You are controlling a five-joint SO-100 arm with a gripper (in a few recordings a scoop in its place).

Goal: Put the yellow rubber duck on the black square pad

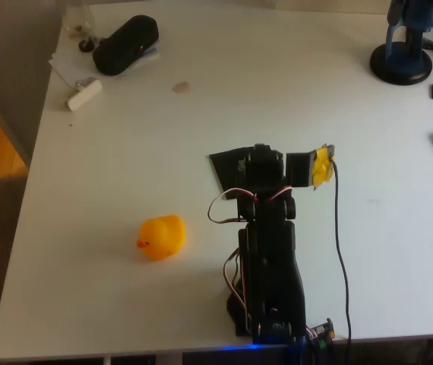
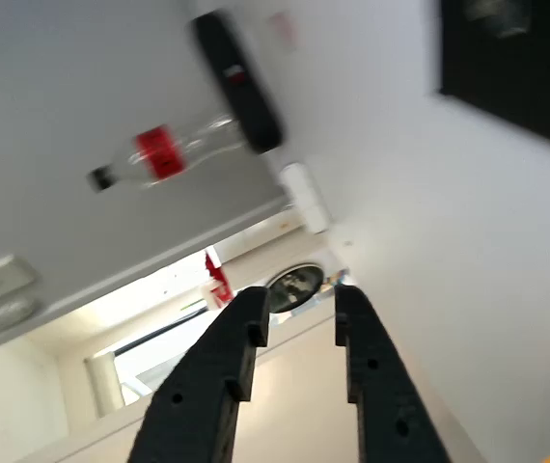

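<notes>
**Duck to the side of an empty, raised gripper**

In the overhead view the small rounded yellow rubber duck (image 1: 161, 236) sat on the white table (image 1: 125, 152) toward its near edge, left of centre, with its red-orange beak turned toward the table's left edge. The black arm rose from the near edge, and its head hid most of the thin matte black square pad (image 1: 226, 165), which lay near the table's centre. The duck thus lay to the left of the arm and nearer the near edge than the pad, well apart from both. In the wrist view the black two-finger gripper (image 2: 296, 313) held nothing, its fingers parted by a narrow gap and aimed out past the table's edge. A sliver of yellow showed at that view's lower right corner. The coming reach would probably require a swing toward the duck's side.
</notes>
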